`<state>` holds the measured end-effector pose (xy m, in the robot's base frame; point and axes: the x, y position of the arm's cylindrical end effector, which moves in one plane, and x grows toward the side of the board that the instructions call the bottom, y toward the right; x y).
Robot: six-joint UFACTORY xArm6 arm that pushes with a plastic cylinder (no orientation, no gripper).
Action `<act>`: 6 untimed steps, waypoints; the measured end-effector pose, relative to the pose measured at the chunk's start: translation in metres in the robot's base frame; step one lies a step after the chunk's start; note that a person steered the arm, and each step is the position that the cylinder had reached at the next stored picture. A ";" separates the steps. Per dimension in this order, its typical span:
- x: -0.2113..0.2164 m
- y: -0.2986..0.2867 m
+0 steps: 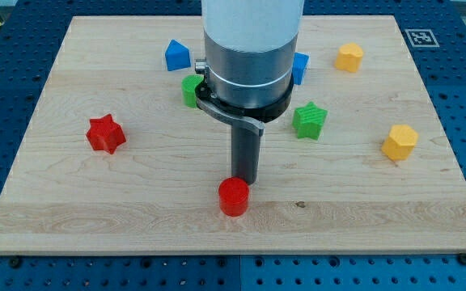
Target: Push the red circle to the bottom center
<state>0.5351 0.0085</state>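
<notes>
The red circle is a short red cylinder near the view's bottom centre of the wooden board. My tip is the lower end of the dark rod. It stands just above and slightly right of the red circle, touching or almost touching its top edge. The arm's large grey body hides the board's top centre.
A red star lies at the left. A blue block and a green block sit upper left of the rod. A green star, a partly hidden blue block and two yellow blocks lie to the right.
</notes>
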 end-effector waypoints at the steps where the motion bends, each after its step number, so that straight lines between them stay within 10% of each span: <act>1: 0.015 -0.006; 4: 0.036 -0.007; 6: -0.071 -0.004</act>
